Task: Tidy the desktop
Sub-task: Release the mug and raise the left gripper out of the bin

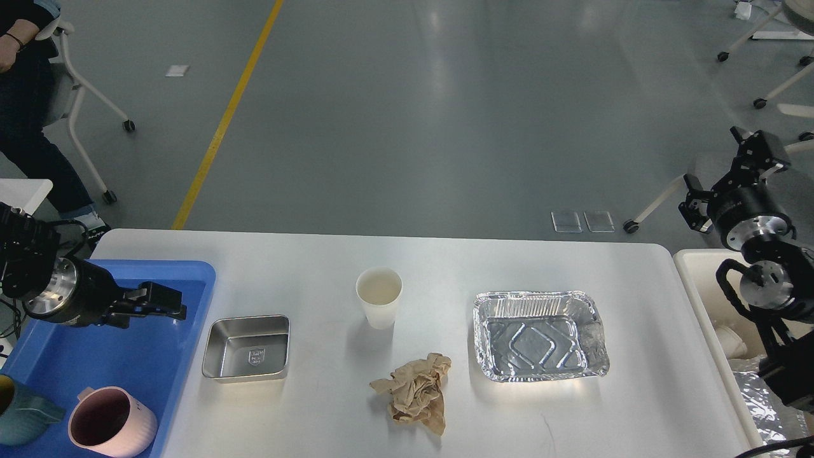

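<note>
The desktop (445,267) is a wide white tabletop. On it stand a square steel tray (247,348), a white paper cup (379,297), a crumpled brown paper (416,391) and an empty foil tray (540,336). My left gripper (162,301) hangs over the blue tray (184,280) at the left, pointing right, with nothing in it; its fingers are too dark to tell apart. My right gripper (725,175) is raised beyond the table's right far corner, over the floor, dark and seen at an angle.
A pink mug (111,420) and a teal mug (22,410) lie in the blue tray. A cream bin (693,267) at the right edge holds foil and a white cup. Chairs stand on the floor behind.
</note>
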